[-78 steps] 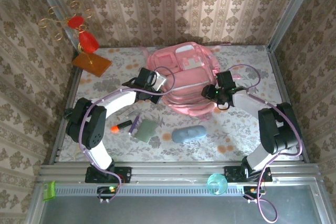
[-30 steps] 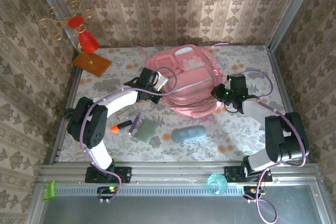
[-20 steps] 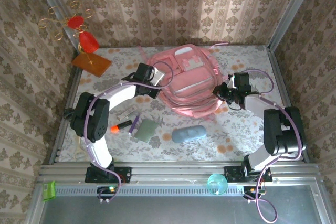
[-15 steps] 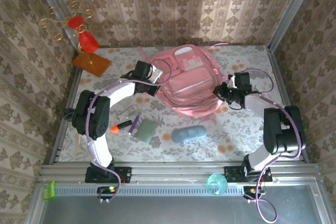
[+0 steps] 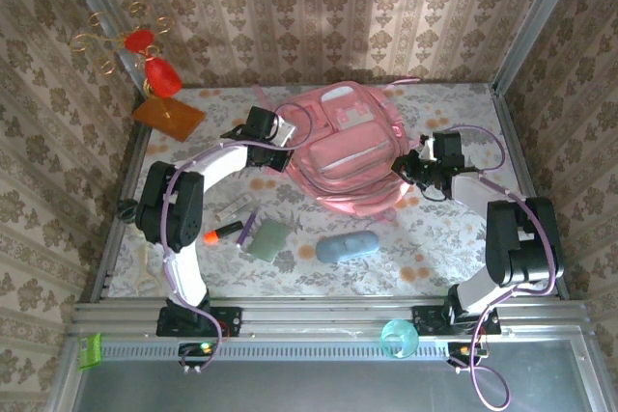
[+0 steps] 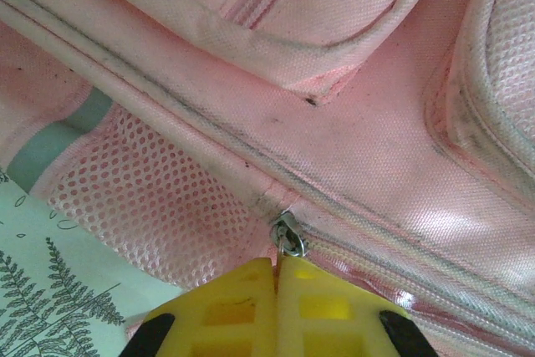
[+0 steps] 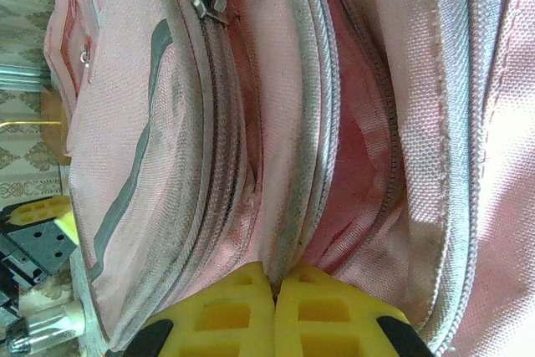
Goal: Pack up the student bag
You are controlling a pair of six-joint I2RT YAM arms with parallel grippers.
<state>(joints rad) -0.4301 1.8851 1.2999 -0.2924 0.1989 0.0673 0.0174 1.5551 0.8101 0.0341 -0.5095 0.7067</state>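
- Here the left gripper [image 6: 277, 272] has its yellow jaws pressed flat together, nipping the metal zipper pull [image 6: 288, 236] that sticks out just past their tips.
- Straight ahead of those jaws runs a zipper seam of the student bag [image 6: 368, 165]. A pink mesh side pocket [image 6: 159, 206] sits ahead and to their left in the wrist view, over the leaf-printed tablecloth [image 6: 42, 290].
- The right gripper [image 7: 276, 277] is likewise closed with no gap, pinching a fold of pink fabric at the lip of the bag's gaping compartment.
- Just beyond its tips the opening shows darker pink lining [image 7: 355, 156]. A second zipper pull [image 7: 207, 2] lies far ahead and to the left.
- From above, the bag [image 5: 343, 156] lies between the two sets of jaws, one at each flank.
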